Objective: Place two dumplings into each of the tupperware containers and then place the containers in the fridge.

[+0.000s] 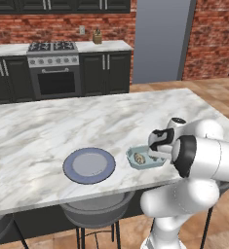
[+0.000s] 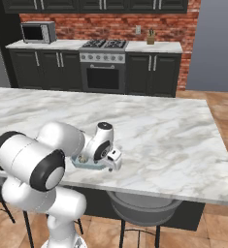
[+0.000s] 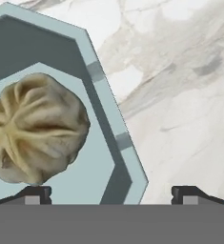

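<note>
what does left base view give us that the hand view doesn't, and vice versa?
Left base view alone: the round plate sitting bare left of the container, the stove by the brick wall, stools under the counter edge. Hand view alone: the dumpling's pleats close up, and the open gripper with one fingertip over the container and one over the counter. Both: a dumpling lying in the container on the marble counter.

A glossy white, rounded robot arm [image 1: 203, 160] is seen, banded with black joint rings; small dark fingertips [image 3: 35, 194] are fitted.
</note>
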{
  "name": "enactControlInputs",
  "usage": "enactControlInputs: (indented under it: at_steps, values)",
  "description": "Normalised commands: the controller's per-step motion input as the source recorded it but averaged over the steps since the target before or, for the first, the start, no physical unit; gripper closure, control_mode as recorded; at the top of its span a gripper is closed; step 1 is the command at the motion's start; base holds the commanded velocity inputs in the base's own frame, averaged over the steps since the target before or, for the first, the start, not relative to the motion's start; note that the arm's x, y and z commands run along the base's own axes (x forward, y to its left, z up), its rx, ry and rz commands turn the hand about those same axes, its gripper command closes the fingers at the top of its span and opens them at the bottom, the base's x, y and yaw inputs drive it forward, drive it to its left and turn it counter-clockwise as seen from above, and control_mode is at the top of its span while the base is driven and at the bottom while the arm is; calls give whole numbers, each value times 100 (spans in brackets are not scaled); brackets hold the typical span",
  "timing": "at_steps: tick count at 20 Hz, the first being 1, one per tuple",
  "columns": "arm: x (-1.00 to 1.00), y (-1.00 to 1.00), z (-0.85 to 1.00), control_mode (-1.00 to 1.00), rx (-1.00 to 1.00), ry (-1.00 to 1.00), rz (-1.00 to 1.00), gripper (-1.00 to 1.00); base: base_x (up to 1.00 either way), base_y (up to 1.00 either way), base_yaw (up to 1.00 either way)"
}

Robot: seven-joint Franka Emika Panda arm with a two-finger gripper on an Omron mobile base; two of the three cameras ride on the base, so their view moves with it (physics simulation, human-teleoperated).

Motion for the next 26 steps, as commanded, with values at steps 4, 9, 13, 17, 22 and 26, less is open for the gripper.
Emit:
enactControlInputs:
  at_steps: [4,9,13,17,22,26]
  values:
    - [28,-9,4,-100,0,16,-2,-100,0,0,0]
    - [0,-6,-27,-100,0,13,-4,-100,0,0,0]
    - [0,-6,-28,-100,0,13,-2,-100,0,0,0]
    - [0,0,-21,-100,0,8,0,100,0,0,0]
    - [0,0,0,-100,0,0,0,100,0,0,0]
    - [0,0,0,-100,0,0,0,100,0,0,0]
